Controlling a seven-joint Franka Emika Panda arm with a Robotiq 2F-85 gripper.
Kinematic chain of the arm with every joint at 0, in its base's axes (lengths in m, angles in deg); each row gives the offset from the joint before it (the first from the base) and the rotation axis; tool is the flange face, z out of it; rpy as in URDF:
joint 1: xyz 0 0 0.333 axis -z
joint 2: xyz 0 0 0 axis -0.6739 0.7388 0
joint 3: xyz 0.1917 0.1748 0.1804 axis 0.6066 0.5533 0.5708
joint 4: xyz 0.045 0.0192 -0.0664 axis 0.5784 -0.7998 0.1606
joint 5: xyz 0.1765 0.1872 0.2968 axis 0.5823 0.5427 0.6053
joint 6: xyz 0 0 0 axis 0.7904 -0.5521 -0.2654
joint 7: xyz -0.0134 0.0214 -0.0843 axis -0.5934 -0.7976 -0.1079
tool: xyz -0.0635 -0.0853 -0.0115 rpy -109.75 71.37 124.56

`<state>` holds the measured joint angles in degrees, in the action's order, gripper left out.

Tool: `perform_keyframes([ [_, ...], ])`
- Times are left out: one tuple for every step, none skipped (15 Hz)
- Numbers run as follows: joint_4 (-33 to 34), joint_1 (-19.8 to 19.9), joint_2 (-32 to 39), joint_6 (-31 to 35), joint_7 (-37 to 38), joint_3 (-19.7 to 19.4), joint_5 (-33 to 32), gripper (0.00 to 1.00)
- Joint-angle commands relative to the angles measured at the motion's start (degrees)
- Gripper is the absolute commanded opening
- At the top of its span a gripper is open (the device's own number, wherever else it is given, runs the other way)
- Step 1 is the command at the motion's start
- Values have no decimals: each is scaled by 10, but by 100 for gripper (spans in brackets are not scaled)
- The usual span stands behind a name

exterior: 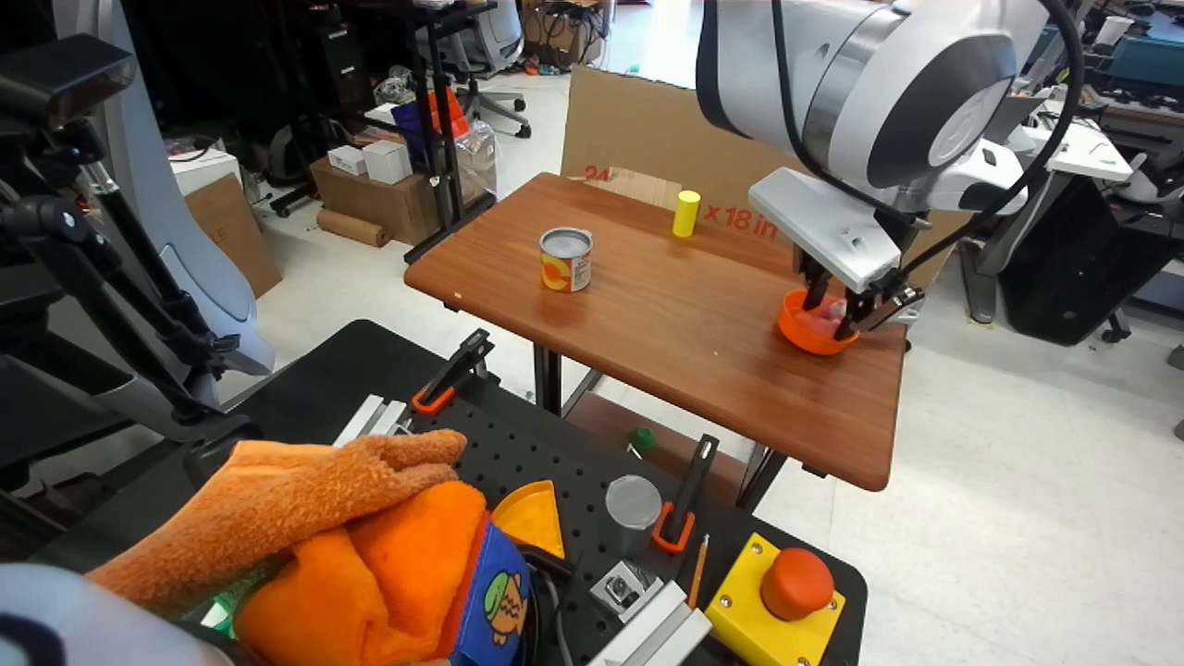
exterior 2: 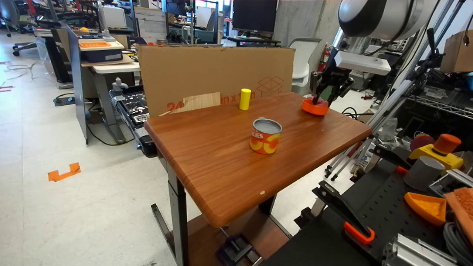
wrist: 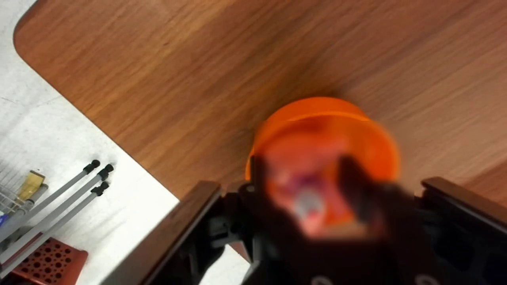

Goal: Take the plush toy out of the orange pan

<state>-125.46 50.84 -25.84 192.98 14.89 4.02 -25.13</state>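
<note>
The orange pan [exterior: 803, 339] stands on the wooden table near its right end in an exterior view, and it also shows in an exterior view [exterior 2: 313, 109]. The small pinkish plush toy [exterior: 818, 320] lies inside the pan; it is blurred in the wrist view [wrist: 305, 152], with a whitish patch. My gripper [exterior: 828, 319] points down into the pan. Its two fingers stand apart on either side of the toy, as the wrist view [wrist: 303, 168] shows. Some orange pan floor shows between the toy and the right-hand finger. The pan's handle is not visible. The fingers hide parts of the toy.
A tin can [exterior: 566, 261] and a yellow cylinder [exterior: 685, 215] stand on the table [exterior: 647, 305]. A cardboard sheet [exterior 2: 214, 70] stands upright along the table's far edge. A black bench with clamps, an orange fabric heap [exterior: 370, 555] and a yellow button box [exterior: 758, 601] is nearby.
</note>
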Motion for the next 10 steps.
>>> perform_keyframes([
  [5,-8,0,-10,-5,-7,3,27],
  [6,-10,2,-9,-2,-9,2,21],
  [9,-12,6,-10,2,-12,0,13],
  [12,-15,9,-11,6,-16,-2,8],
  [14,-16,11,-12,10,-19,-3,2],
  [15,-19,13,-12,13,-22,-4,1],
  [15,-20,12,-16,16,-23,-4,1],
  [12,-20,6,-21,15,-22,-2,4],
  [7,-19,-3,-31,14,-20,1,4],
  [-2,-16,-20,-50,9,-15,3,4],
])
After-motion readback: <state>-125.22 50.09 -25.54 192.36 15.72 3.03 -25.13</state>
